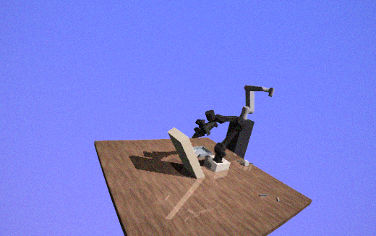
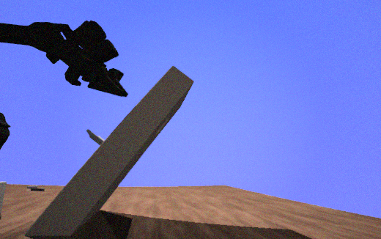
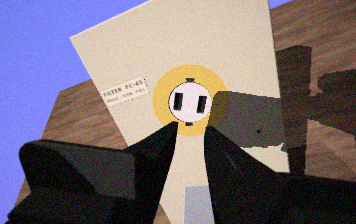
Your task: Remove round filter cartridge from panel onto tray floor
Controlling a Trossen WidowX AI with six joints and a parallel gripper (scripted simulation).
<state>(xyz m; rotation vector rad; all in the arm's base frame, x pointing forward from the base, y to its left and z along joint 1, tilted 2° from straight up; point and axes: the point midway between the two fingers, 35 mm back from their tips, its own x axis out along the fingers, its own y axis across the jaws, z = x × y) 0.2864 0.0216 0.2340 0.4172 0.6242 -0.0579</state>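
A beige service panel leans tilted on the wooden table. In the wrist view the round white filter cartridge sits flush in it, inside a yellow ring. Two dark narrow slots show on the cartridge's face. My gripper hangs in the air in front of the panel's upper part, pointing at the cartridge and clear of it. Its fingers are drawn close with a narrow gap and nothing between them. The grey tray lies on the table between the panel and the arm's base.
A white base block carries the arm. A dark box with a grey camera stand rises behind it. Small loose parts lie at the table's right. A label sits left of the cartridge.
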